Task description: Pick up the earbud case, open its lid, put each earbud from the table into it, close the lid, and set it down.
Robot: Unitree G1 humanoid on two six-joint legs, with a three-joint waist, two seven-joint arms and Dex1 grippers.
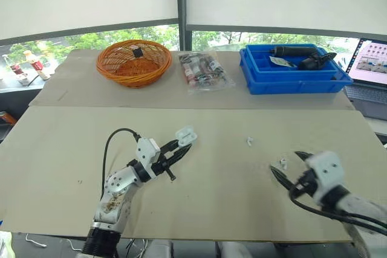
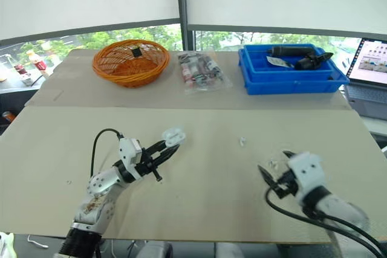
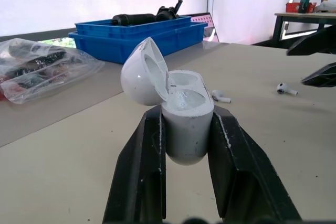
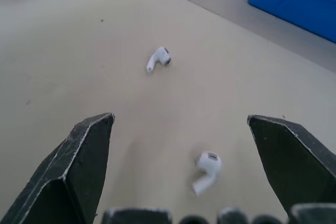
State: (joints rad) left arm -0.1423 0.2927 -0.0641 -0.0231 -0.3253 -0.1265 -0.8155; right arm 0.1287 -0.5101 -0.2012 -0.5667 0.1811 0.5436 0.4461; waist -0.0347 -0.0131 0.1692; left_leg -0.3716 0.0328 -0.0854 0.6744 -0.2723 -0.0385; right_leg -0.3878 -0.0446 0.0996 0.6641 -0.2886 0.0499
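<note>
Earbud case point(image 1: 185, 133), lid up, clamped in left gripper point(image 3: 187, 116); right gripper point(image 4: 180, 118) spread wide, just beside earbud point(image 4: 207, 170).

White earbud case point(image 3: 186, 114) and earbuds point(image 4: 206, 170), beige table point(image 1: 211, 197), blue bin point(image 1: 290, 84), orange basket point(image 1: 133, 77).

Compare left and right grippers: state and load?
The left gripper is shut on the case, whose lid is open; the right gripper is open and empty. The left gripper holds the case above the table; the right gripper points at the near earbud lying on the table. Both have two black fingers.
</note>
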